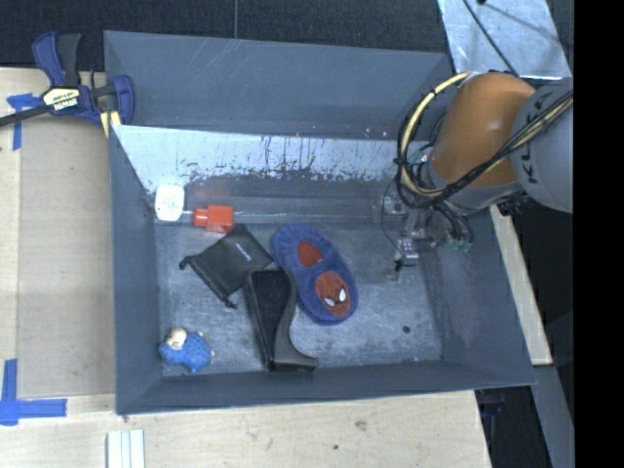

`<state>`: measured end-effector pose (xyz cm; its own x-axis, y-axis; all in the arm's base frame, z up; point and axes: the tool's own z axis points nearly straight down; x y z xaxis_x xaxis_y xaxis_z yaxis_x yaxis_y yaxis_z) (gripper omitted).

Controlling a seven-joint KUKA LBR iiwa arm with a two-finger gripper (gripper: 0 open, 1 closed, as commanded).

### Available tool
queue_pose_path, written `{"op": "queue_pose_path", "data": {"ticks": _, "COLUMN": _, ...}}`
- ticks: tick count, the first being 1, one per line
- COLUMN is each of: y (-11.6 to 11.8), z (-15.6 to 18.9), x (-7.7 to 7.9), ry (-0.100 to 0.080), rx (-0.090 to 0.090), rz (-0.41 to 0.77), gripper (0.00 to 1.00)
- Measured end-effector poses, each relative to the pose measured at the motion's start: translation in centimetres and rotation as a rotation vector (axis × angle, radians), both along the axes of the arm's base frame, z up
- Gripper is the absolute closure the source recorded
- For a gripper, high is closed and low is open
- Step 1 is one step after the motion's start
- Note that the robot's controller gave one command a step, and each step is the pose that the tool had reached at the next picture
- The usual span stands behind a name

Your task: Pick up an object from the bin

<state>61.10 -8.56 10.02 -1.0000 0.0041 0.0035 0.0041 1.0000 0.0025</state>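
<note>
Bare bin floor lies beneath my fingers, their gap I cannot tell, right of the blue slipper: likely soft, light, best pinched by its rim.

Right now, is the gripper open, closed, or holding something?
Gripper: cannot be told; it hangs over the bin floor, right of the blue slipper.

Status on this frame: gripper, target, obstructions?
Gripper over bare floor, right side of grey metal bin. Nearest: blue fabric slipper with red spider face, apart from it. Nothing between them.
</note>
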Motion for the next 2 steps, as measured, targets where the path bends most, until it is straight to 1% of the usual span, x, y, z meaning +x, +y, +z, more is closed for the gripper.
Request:
{"op": "queue_pose_path", "data": {"ticks": 1, "y": 7.8, "z": -1.3, "x": -1.3, "ry": -0.005, "rx": 0.0, "rz": 0.136, "gripper": 0.0}}
{"op": "queue_pose_path", "data": {"ticks": 2, "y": 12.5, "z": -2.7, "x": -5.4, "ry": -0.017, "rx": -0.006, "rz": 0.317, "gripper": 0.0}}
